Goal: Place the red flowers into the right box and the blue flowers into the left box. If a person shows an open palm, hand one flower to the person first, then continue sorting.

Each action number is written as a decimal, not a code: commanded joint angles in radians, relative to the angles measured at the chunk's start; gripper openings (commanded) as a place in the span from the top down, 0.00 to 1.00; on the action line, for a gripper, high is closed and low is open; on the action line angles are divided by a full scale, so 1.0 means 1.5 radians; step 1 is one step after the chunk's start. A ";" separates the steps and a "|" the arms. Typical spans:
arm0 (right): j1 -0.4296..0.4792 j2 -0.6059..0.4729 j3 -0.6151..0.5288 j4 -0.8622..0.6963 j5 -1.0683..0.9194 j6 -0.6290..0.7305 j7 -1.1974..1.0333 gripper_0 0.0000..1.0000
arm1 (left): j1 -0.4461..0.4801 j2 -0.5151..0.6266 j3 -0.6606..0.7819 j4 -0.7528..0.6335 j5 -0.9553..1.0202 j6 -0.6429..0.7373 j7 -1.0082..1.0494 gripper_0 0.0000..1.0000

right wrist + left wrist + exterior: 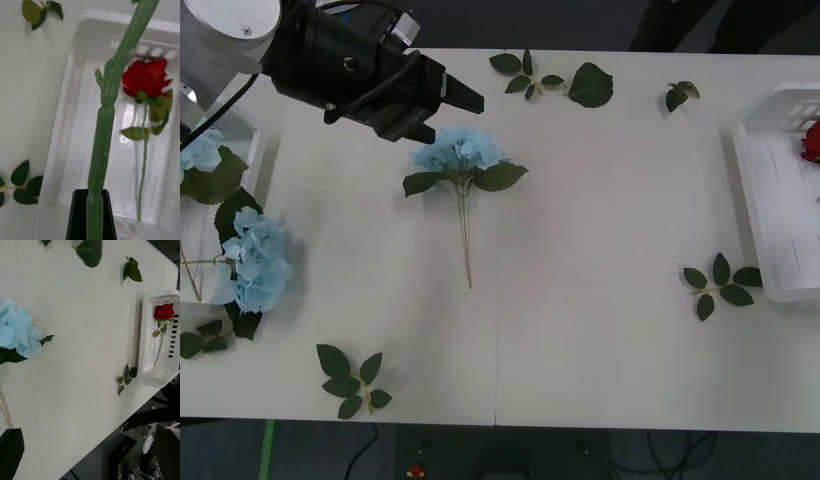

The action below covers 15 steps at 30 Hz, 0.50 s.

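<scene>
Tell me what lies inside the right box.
Inside the right box lies one red rose. The stem held in the right pincer covers part of the floor; anything beneath it is hidden.

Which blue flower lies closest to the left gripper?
The blue flower alone at mid-table, just beside the left gripper; the other blue flowers sit at the left box.

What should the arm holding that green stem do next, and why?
Probably lower and let go: the right tool is shut on a green stem above the right box, where one red rose already lies. The left tool hovers beside a blue flower.
</scene>
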 commanded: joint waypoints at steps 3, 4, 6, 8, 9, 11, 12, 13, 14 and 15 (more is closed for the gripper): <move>0.032 -0.029 -0.010 0.038 0.088 0.007 -0.052 1.00 | -0.047 0.012 0.017 -0.076 -0.073 0.090 0.233 0.00; 0.032 -0.021 -0.010 0.047 0.105 0.007 -0.054 1.00 | -0.051 0.008 0.009 -0.085 -0.089 0.107 0.280 0.00; 0.032 -0.004 -0.010 0.062 0.131 0.002 -0.057 1.00 | -0.060 0.000 -0.011 -0.093 -0.107 0.124 0.358 0.00; 0.032 0.013 -0.010 0.070 0.156 -0.013 -0.058 1.00 | -0.064 -0.006 -0.036 -0.096 -0.127 0.123 0.426 0.00; 0.032 0.020 -0.010 0.072 0.168 -0.021 -0.058 1.00 | -0.064 -0.009 -0.047 -0.096 -0.139 0.119 0.445 0.00; 0.031 0.036 -0.010 0.076 0.199 -0.034 -0.060 1.00 | -0.063 -0.011 -0.064 -0.096 -0.159 0.105 0.471 0.00; 0.028 0.042 -0.010 0.077 0.217 -0.038 -0.062 1.00 | -0.063 -0.013 -0.074 -0.095 -0.168 0.094 0.481 0.00; 0.022 0.054 -0.010 0.080 0.245 -0.042 -0.066 1.00 | -0.063 -0.014 -0.089 -0.096 -0.182 0.074 0.497 0.00; 0.018 0.060 -0.010 0.082 0.256 -0.042 -0.068 1.00 | -0.063 -0.014 -0.095 -0.096 -0.186 0.067 0.502 0.00; 0.010 0.074 -0.010 0.088 0.281 -0.042 -0.073 1.00 | -0.063 -0.014 -0.108 -0.096 -0.192 0.053 0.512 0.00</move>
